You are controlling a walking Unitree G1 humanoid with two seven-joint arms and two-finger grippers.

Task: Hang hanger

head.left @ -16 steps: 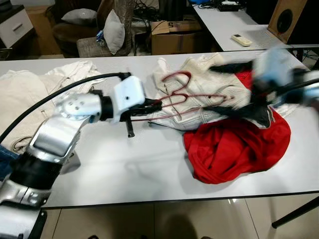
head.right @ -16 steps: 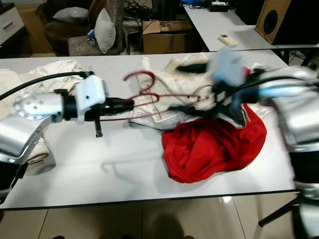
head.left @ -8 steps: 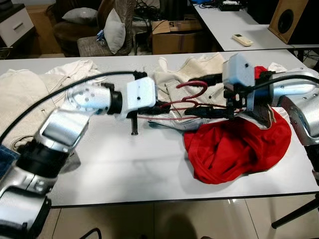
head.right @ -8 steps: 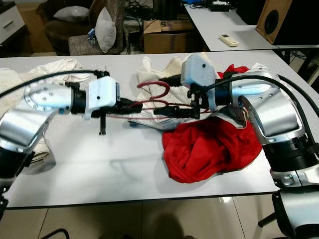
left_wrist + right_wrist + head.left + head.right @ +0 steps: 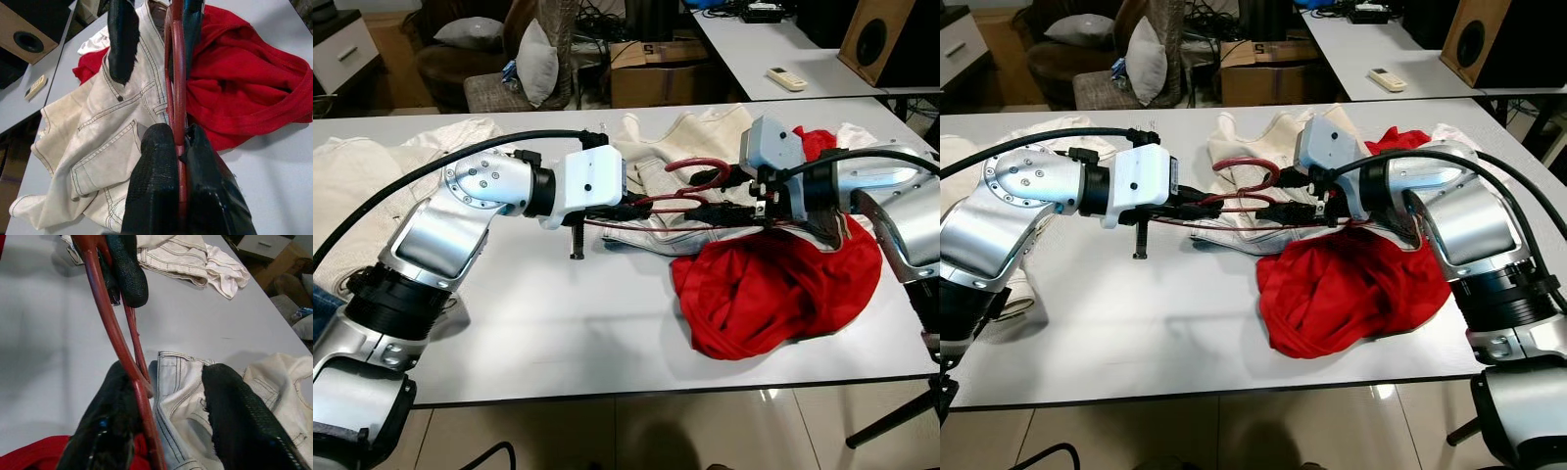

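Note:
A dark red wire hanger (image 5: 700,168) hovers just above the white table (image 5: 558,323), held upright with its hook up. My left gripper (image 5: 636,206) is shut on one end of its bar; the pinch (image 5: 177,142) shows in the left wrist view. My right gripper (image 5: 702,211) comes in from the opposite side and is open (image 5: 168,377). Its fingers straddle the hanger (image 5: 105,318), and the bar rests against one finger (image 5: 115,396). Below lie white jeans (image 5: 705,132) and a crumpled red garment (image 5: 773,284).
Cream-coloured clothes (image 5: 362,176) are piled at the table's left end. Behind the table are a cardboard box (image 5: 656,73), an armchair with cushions (image 5: 480,59), and a second table with a remote (image 5: 788,78) and a speaker (image 5: 876,39).
My right gripper has swung in from the right and now straddles the hanger bar. My left gripper has carried the hanger a little to the right.

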